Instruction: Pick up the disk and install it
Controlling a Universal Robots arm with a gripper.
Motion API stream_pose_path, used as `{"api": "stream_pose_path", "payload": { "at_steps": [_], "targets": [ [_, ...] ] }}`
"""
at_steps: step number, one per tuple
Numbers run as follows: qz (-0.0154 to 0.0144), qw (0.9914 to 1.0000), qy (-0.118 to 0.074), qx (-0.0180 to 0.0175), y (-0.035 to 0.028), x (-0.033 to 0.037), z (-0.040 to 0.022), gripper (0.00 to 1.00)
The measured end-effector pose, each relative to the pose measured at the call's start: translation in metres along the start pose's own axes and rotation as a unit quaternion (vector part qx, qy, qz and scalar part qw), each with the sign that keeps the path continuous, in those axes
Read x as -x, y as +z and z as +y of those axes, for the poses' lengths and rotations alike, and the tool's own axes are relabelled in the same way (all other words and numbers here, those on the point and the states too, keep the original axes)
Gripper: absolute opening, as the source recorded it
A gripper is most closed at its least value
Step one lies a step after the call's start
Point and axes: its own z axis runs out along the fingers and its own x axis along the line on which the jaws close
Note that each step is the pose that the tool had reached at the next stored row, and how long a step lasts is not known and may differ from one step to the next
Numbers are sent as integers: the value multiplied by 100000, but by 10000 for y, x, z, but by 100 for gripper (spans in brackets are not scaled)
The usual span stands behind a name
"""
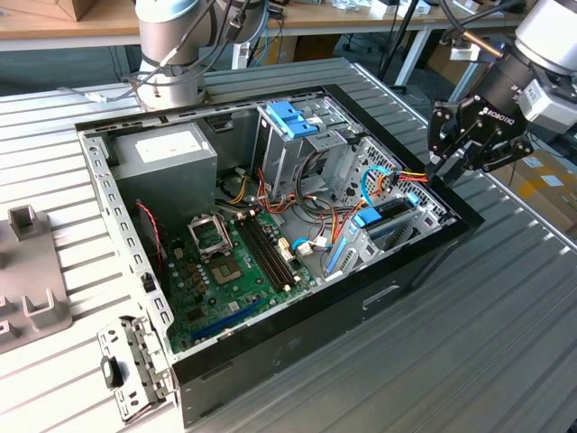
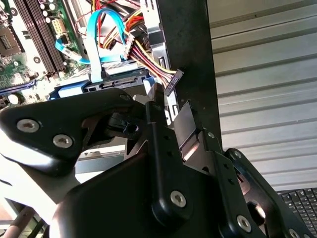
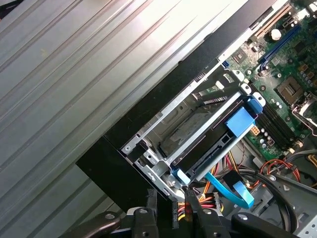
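The gripper (image 1: pixel 439 170) is seen nearly closed on a cable connector (image 2: pixel 172 82) — the disk (image 1: pixel 386 219) lies seated just below.

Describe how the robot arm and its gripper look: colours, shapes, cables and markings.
The arm has rounded silver-grey segments, and so does its round base, where dark cables hang. The gripper is black, built of angular linked finger bars joined by silver screws, with white lettering on its body. In the second wrist view the fingers show flat black links with round bolt heads.
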Motion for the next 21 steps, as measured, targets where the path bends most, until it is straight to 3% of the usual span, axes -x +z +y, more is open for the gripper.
{"api": "stream_pose_path", "payload": {
  "at_steps": [12,21],
  "targets": [
    [2,100000,6,2,49,-12,-37,36],
    [-10,100000,3,-9,101,27,-134,36]
  ]
}}
